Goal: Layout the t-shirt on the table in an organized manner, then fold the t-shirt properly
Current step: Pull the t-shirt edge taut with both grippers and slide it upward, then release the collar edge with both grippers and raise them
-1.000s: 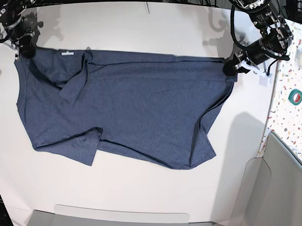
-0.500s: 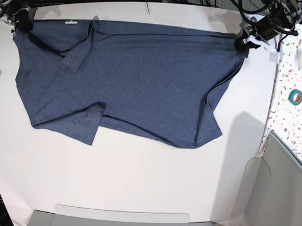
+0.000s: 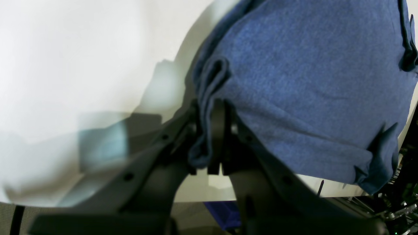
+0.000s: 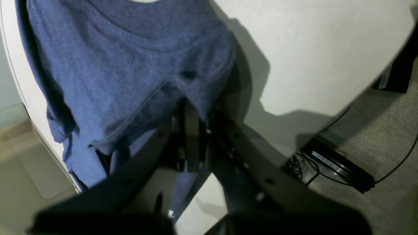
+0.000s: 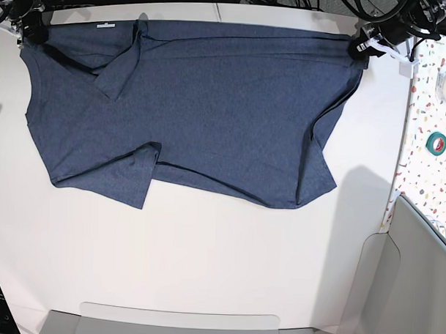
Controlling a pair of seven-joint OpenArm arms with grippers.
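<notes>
The t-shirt [image 5: 210, 108] lies spread on the white surface [image 5: 205, 262], its long axis running side to side along the far edge. The left tool [image 3: 209, 143] is clamped on one far corner, the right tool [image 4: 192, 130] on the opposite far corner; the cloth extends from both toward the near edge. A sleeve [image 5: 116, 72] is folded over the body. A small white neck label [image 5: 105, 26] shows; its writing is unreadable

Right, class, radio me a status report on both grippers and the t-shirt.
Left gripper and right gripper shut on t-shirt corners. Shirt spread on table, sleeve folded over. Nothing in the way.
</notes>
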